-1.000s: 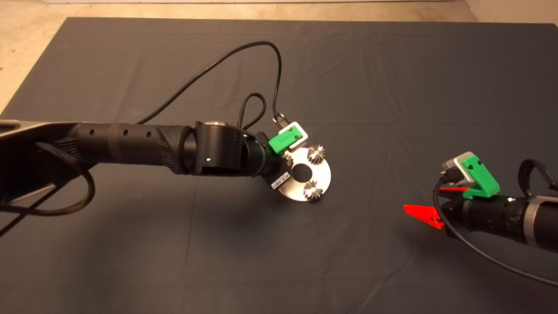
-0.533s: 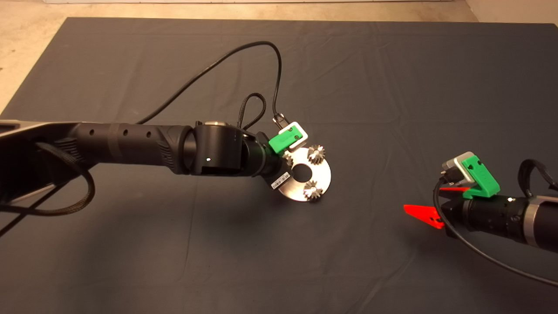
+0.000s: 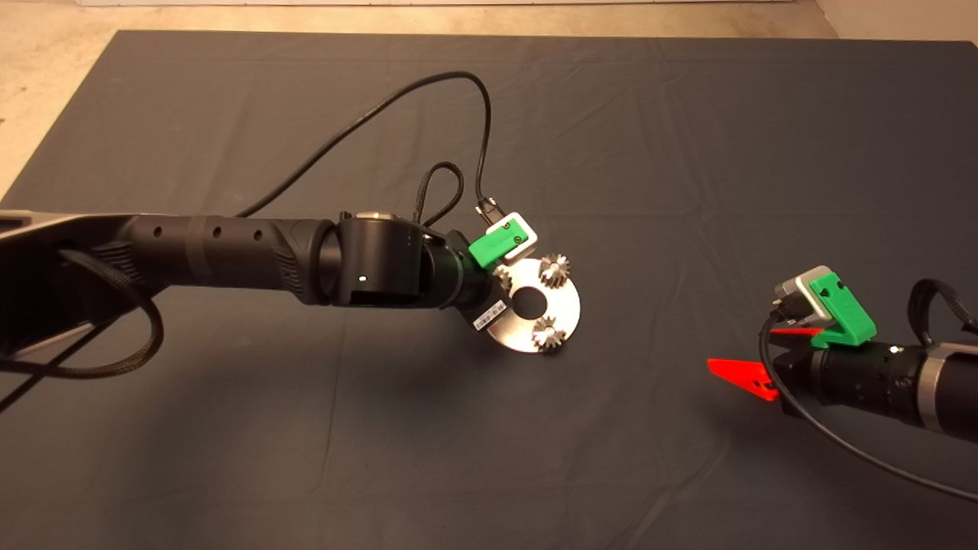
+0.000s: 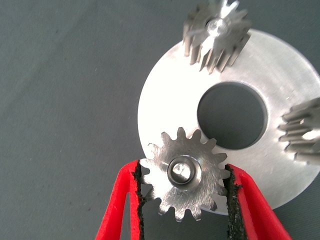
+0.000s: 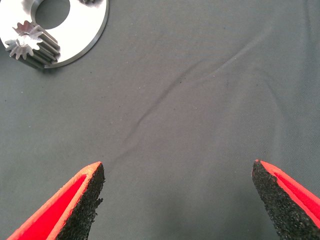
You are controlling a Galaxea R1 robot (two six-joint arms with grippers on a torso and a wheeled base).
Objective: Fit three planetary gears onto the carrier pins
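While two planetary gears (image 3: 555, 269) sit on carrier pins (image 4: 218, 25), left claw (image 4: 184, 200) pinches the third gear (image 4: 184, 181).
Right claw (image 5: 177, 192) hangs wide open near the desk's (image 3: 657, 137) right edge.

The left gripper (image 4: 182, 210) crowds the disc's (image 3: 564, 315) left edge; mat (image 3: 657, 191) at right lies open.

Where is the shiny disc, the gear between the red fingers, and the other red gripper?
Disc (image 3: 564, 307), head view, bare flat face.
Third gear (image 4: 184, 180), left wrist view, its face beside the pin.
Right gripper (image 5: 177, 192), right wrist view, midway between its fingertips.
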